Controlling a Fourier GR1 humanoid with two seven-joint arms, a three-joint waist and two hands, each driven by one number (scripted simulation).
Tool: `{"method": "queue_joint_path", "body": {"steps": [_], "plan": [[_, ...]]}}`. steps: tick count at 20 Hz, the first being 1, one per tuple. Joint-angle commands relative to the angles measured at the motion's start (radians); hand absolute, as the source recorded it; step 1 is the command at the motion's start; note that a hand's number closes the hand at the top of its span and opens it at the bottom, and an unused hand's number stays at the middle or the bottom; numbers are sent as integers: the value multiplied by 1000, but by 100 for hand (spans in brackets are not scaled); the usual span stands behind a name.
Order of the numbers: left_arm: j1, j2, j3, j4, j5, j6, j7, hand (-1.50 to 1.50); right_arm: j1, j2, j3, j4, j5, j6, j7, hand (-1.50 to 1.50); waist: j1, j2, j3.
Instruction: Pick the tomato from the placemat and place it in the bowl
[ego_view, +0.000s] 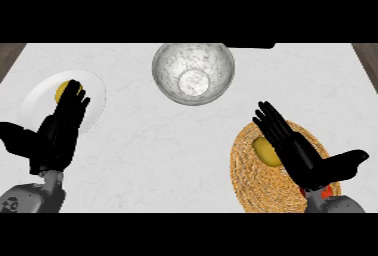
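Observation:
A round woven straw placemat (255, 187) lies at the lower right of the counter. On it sits a yellow-green lemon (264, 151), partly covered by my right hand (295, 150). That hand hovers over the mat with straight fingers pointing up-left and thumb spread to the right, holding nothing. A grey speckled bowl (193, 73) stands at the top centre, empty. My left hand (60, 131) is open at the left, its fingers reaching over a white plate (44, 92).
A small yellow object (63, 90) lies on the white plate, half hidden by my left fingertips. The counter top is pale marble with brown edges at the top corners.

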Motion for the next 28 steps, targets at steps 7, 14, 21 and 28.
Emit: {"method": "queue_joint_path", "body": {"steps": [7,14,21,28], "plan": [[32,105,59,41,-74,-4,-39,0,127,-456,-294,41,264,-10,-42,150,-113,-23,-28],[43,122,91,94,-71,-36,-68,0,600,-268,-405,-185,256,-278,-144,-150,-128,-50,0],[46,105,100,65,-88,-98,-86,0,878,-229,-540,-374,234,-219,-161,-150,-51,-41,3],[39,67,95,127,-131,-127,-137,0,708,-377,-685,-411,163,-129,142,-150,-32,-37,3]]}}
